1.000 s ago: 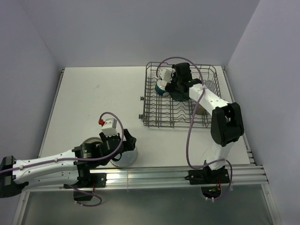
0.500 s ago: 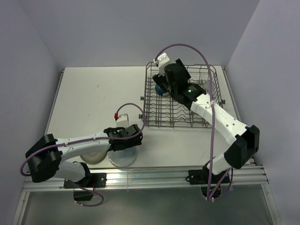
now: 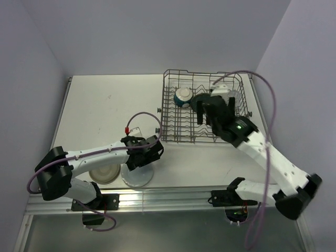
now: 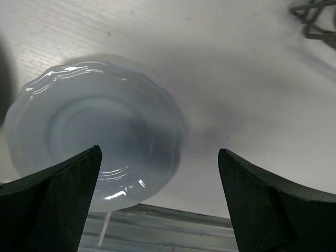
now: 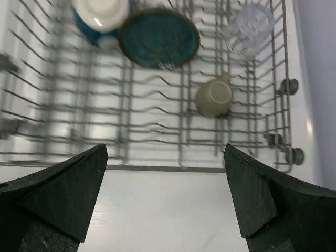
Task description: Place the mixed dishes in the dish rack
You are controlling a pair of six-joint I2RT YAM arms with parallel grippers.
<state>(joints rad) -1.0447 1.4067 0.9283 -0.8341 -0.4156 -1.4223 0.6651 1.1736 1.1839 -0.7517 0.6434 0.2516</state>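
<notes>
Pale blue plate (image 4: 94, 131) — glazed, scalloped, likely slick and breakable — lies flat on the table just under the left gripper (image 4: 158, 157), whose jaws stand wide apart; I would pinch its raised rim. Ahead of the right gripper (image 5: 165, 152), likewise spread and empty, the wire dish rack (image 5: 157, 167) holds bowl (image 5: 102, 16), dark teal plate (image 5: 159, 38), mug (image 5: 215, 98) and glass (image 5: 252, 23).

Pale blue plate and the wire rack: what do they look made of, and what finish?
Pale blue scalloped plate: probably glazed ceramic with a glossy finish, going by the sharp bright highlights along its ridged rim. Rectangular grey wire dish rack: thin metal rods with a dull grey finish, possibly coated. The blur leaves that open.
</notes>
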